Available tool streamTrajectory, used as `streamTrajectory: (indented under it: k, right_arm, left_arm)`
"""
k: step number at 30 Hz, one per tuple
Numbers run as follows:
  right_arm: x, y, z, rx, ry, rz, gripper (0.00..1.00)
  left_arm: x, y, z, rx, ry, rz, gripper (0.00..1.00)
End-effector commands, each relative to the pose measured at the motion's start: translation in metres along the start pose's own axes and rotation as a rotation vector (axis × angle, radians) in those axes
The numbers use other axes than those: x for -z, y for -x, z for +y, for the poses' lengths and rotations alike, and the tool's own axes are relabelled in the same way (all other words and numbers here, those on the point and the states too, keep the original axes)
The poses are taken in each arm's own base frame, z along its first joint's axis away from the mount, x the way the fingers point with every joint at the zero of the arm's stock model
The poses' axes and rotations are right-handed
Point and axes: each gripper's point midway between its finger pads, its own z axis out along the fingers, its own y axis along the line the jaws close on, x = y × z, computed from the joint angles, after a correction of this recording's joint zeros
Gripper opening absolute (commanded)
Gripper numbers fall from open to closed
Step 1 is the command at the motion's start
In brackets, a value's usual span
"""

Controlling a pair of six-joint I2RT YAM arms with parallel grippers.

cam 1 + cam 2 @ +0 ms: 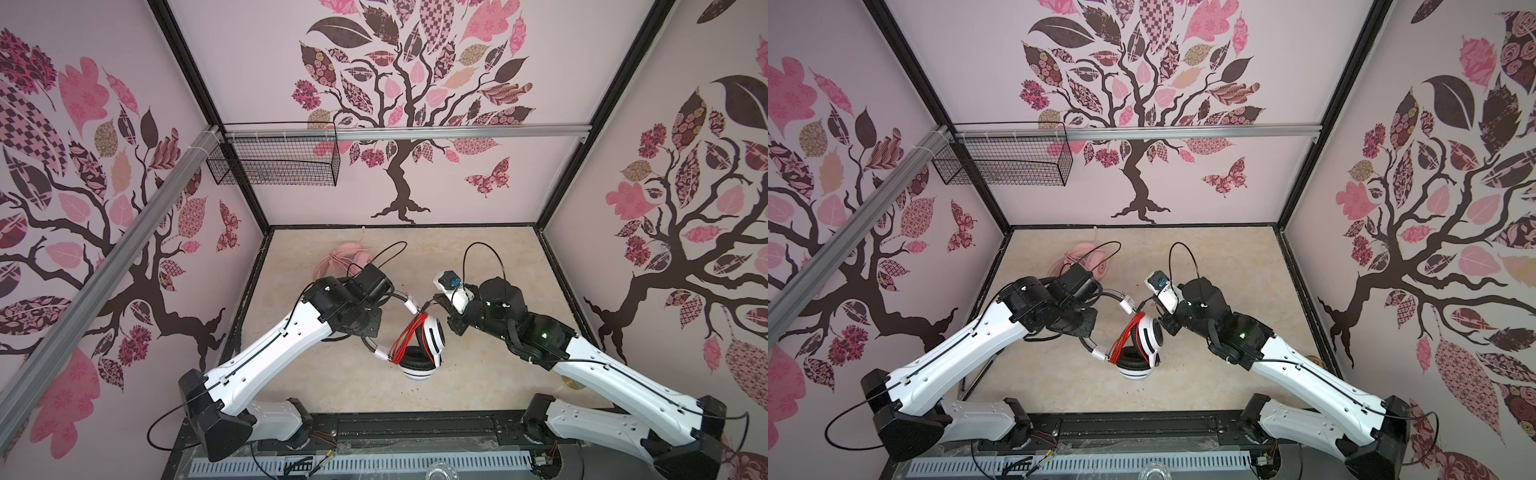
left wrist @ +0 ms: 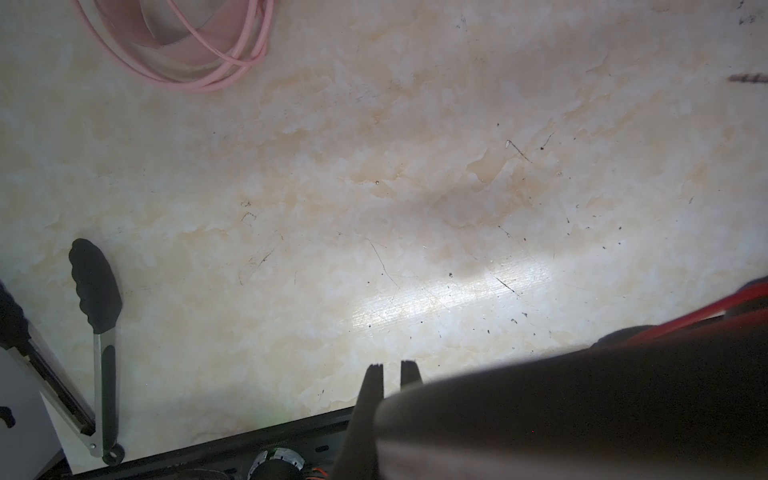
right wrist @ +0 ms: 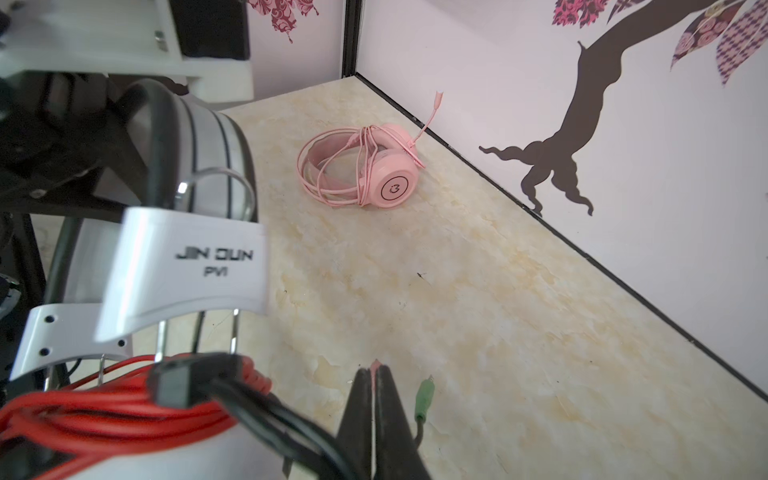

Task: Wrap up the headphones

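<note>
The white-and-black headphones (image 1: 422,353) sit mid-table in both top views, with the red cable (image 1: 411,336) coiled in several turns across the earcups. My left gripper (image 2: 391,368) is shut on their headband (image 1: 405,301), which crosses its fingers as a dark blur in the left wrist view. My right gripper (image 3: 376,372) sits just right of the headband's top end and is shut on a pink plug at the cable's end. A green plug (image 3: 424,399) hangs beside it. The pink headphones (image 3: 374,170) lie at the back left of the table, cable wound around them.
Black-tipped tongs (image 2: 99,316) lie on the table near its front left edge. A black wire basket (image 1: 278,160) hangs on the back wall at the left. A small tan object (image 1: 575,382) lies by the right edge. Walls close in the table on three sides.
</note>
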Motion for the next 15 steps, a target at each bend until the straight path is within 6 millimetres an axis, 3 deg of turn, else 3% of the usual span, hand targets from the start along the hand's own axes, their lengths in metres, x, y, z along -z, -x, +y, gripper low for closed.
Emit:
streamTrajectory:
  k: [1, 3, 6, 7, 11, 15]
  right_arm:
    - [-0.008, -0.005, -0.003, -0.156, 0.080, -0.041, 0.03]
    - [-0.013, -0.018, -0.002, -0.238, 0.137, -0.047, 0.12]
    - [-0.020, -0.037, 0.010, -0.313, 0.224, -0.035, 0.41]
    - [-0.021, -0.043, 0.015, -0.330, 0.250, -0.026, 0.47]
    - [-0.019, -0.063, 0.030, -0.387, 0.320, -0.010, 0.62]
    - [-0.005, -0.074, 0.037, -0.417, 0.338, -0.046, 0.69]
  left_arm:
    - [0.012, 0.000, -0.007, 0.005, -0.067, -0.027, 0.00]
    - [0.015, 0.002, -0.007, 0.009, -0.068, -0.032, 0.00]
    - [0.021, 0.006, -0.006, 0.022, -0.064, -0.042, 0.00]
    - [0.023, 0.008, -0.007, 0.025, -0.065, -0.044, 0.00]
    - [0.032, 0.018, -0.004, 0.049, -0.049, -0.054, 0.00]
    - [0.039, 0.029, 0.002, 0.094, -0.052, -0.054, 0.00]
